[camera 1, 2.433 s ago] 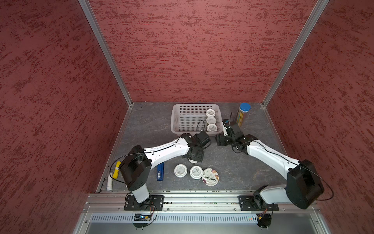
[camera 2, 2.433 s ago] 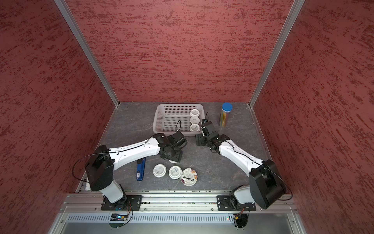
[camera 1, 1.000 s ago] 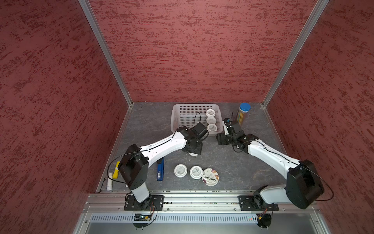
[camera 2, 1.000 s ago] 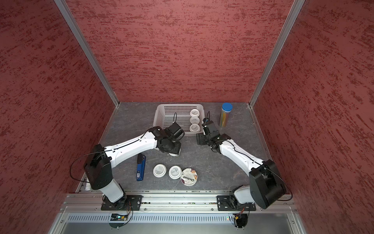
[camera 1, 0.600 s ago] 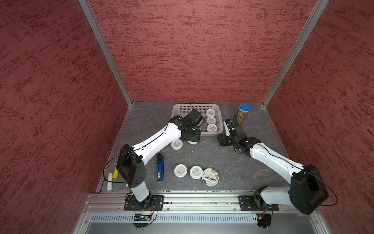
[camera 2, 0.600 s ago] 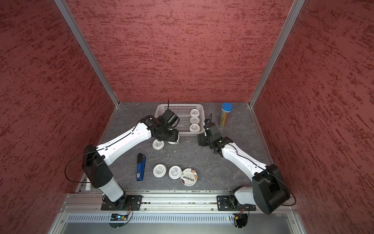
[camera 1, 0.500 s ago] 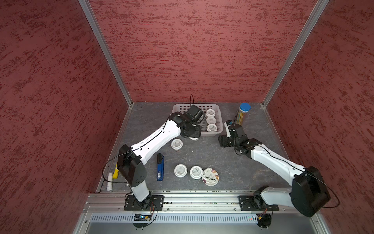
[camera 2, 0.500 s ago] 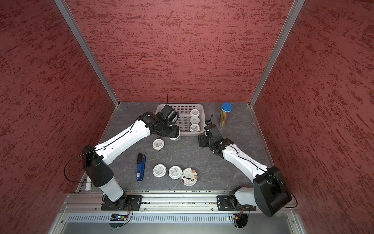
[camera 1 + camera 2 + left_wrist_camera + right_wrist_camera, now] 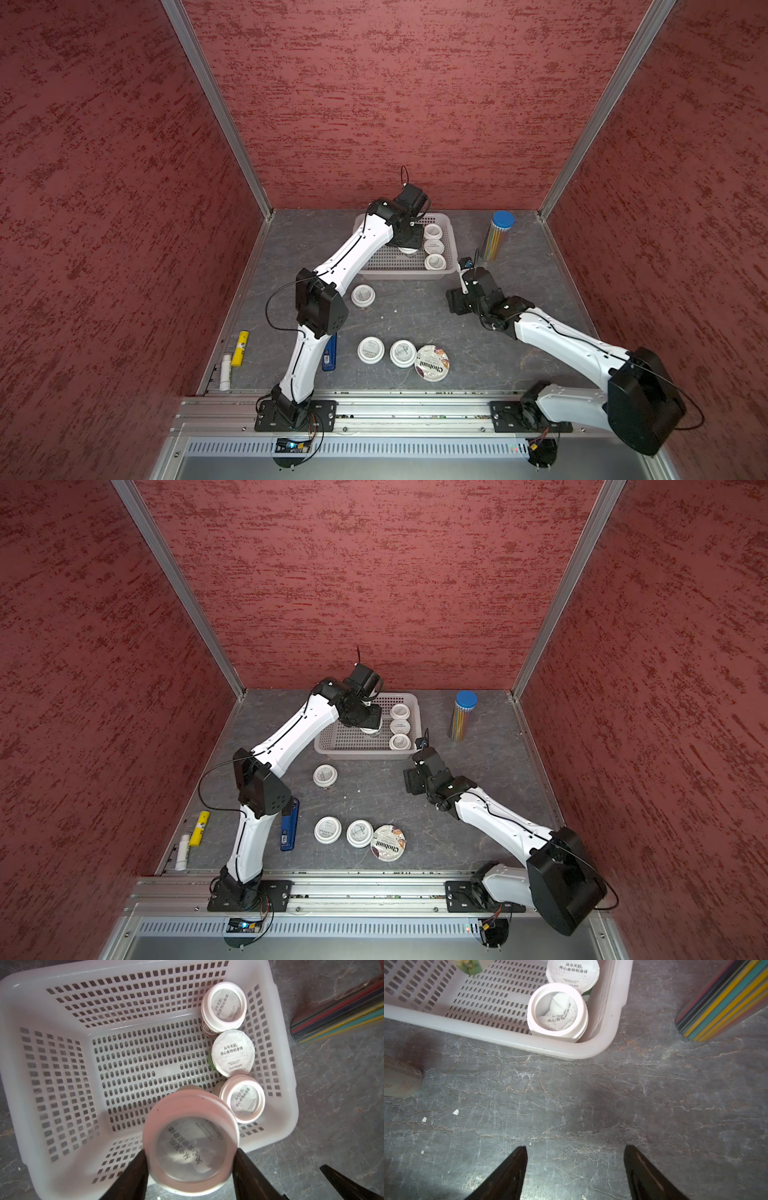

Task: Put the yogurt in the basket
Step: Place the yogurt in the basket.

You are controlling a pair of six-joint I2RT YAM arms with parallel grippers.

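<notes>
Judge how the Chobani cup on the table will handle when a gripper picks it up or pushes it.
The Chobani cup looks wider than the small yogurt cup beside it, so it probably needs wider-open jaws. Its lid looks like thin foil, likely to dent if pressed. The two sit close together, perhaps touching, so a push would probably shove both.

The left arm is stretched far forward from its base, with the elbow bent only a little and the wrist turned downward at the end. The left gripper points down, and its two dark fingers are closed against opposite sides of a yogurt cup. The right arm reaches forward and toward the middle, lying lower and less extended than the left one. Its wrist is also bent downward. The right gripper points down with the jaws wide apart, and it holds nothing.
</notes>
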